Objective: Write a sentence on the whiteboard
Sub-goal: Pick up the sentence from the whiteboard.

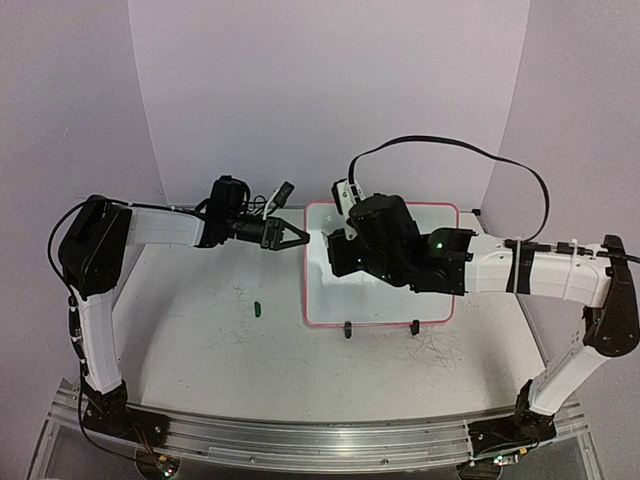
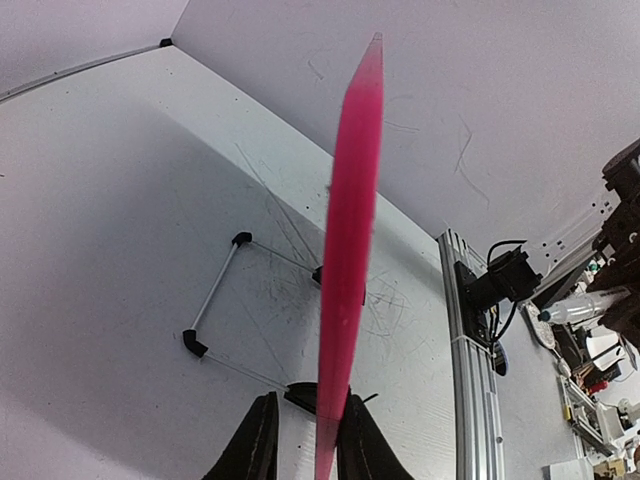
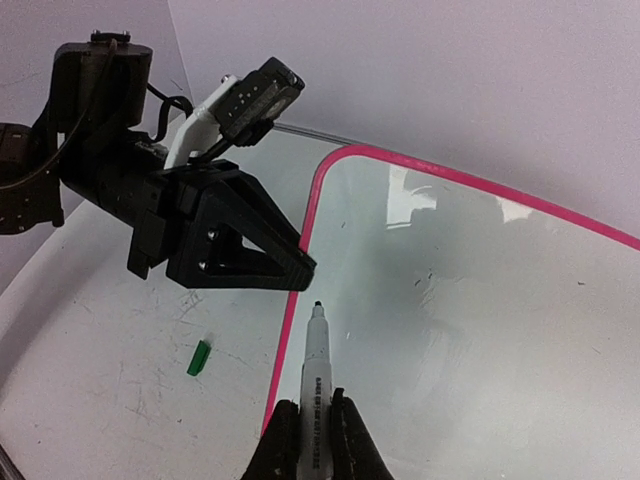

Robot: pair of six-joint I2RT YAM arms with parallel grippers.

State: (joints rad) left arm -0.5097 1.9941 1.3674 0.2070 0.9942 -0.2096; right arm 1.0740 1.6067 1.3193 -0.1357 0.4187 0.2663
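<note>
Whiteboard (image 1: pixel 330 300) with its thin pink-red frame sits on the scuffed grey-white tabletop (image 1: pixel 200 340), right of centre and towards the back wall, with its two small black feet (image 1: pixel 348 328) at the near edge. The left gripper (image 1: pixel 303 240) reaches in from the left and is clamped on the frame's left edge near the far corner. In the left wrist view the pink frame runs edge-on straight up between the two dark fingers (image 2: pixel 255 450), which press in from either side. The right arm stretches across the board from the right, a black cable (image 1: pixel 450 145) looping above it, and its body hides much of the writing surface from above. The right gripper (image 3: pixel 312 405) is closed around a marker (image 3: pixel 315 365) with a pale barrel and black print, held lengthwise between the fingers with its dark tip pointing away from the wrist. The tip lies just inside the frame's left edge, close below the left gripper's fingertips (whether it touches the glossy surface cannot be told). The part of the board seen from the right wrist is white with soft reflections and a few tiny specks. A small green cap (image 1: pixel 257 309) lies on the table to the left of the board, apart from it and from both grippers.
</note>
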